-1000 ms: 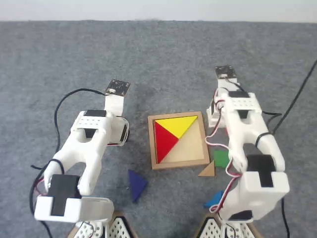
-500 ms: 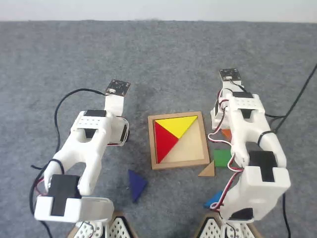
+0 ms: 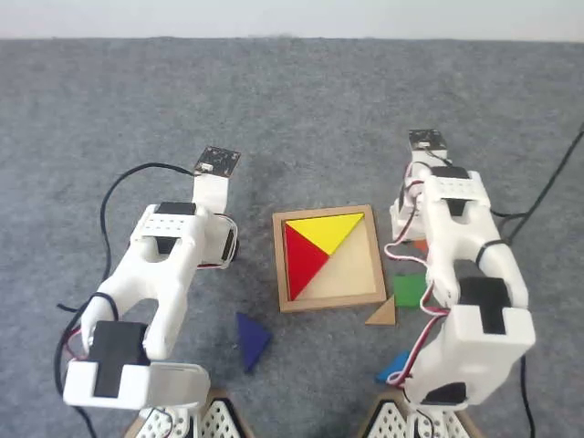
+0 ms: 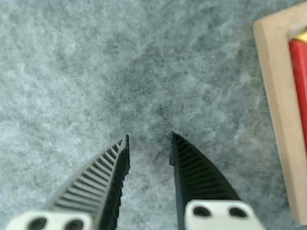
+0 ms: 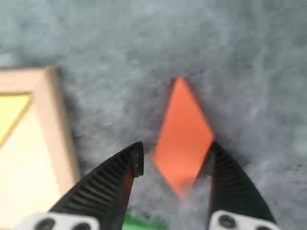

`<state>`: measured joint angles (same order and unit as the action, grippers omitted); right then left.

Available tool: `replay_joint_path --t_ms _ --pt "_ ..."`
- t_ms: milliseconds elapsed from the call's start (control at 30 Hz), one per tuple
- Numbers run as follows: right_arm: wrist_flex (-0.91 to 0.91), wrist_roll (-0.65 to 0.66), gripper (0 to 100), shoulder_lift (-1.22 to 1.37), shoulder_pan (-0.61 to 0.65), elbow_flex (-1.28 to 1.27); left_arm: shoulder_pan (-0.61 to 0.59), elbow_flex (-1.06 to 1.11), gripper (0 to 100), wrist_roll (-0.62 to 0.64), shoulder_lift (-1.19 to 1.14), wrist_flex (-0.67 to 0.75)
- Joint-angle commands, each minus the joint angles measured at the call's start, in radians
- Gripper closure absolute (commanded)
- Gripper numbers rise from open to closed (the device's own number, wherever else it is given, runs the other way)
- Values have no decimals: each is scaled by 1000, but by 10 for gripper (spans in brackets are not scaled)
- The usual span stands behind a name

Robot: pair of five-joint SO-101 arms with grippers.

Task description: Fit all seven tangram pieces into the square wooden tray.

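The square wooden tray (image 3: 373, 248) lies between the two arms and holds a yellow triangle (image 3: 324, 230) and a red triangle (image 3: 304, 255). An orange diamond-shaped piece (image 5: 184, 129) lies flat on the carpet just right of the tray, and my right gripper (image 5: 175, 148) is open with a finger on either side of it. The left gripper (image 4: 148, 139) is open over bare carpet to the left of the tray's wooden edge (image 4: 278, 96). A green piece (image 3: 408, 290) and a tan triangle (image 3: 383, 313) lie by the tray's near right corner.
A dark blue triangle (image 3: 251, 339) lies on the grey carpet near the tray's front left corner. A light blue piece (image 3: 395, 367) peeks out beside the right arm's base. Cables trail from both arms.
The right arm has shifted a little to the right and closer to its base, uncovering more of the green piece. The left arm has not moved.
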<state>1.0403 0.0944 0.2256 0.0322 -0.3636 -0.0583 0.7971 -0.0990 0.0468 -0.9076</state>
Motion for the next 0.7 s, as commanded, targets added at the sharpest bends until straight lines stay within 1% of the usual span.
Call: replay_joint_path --t_ms 0,167,433,600,667 --pt "42 6 763 -131 56 31 11 -27 862 -9 -2 14" --pt "30 -17 801 -162 87 -11 11 -27 862 -9 -2 14" --pt "-18 -15 829 -38 62 -2 11 -25 862 -9 -2 14" --pt "-16 -14 829 -27 -1 17 11 -25 862 -9 -2 14" --pt "-16 11 829 -25 -39 14 11 -25 862 -9 -2 14"
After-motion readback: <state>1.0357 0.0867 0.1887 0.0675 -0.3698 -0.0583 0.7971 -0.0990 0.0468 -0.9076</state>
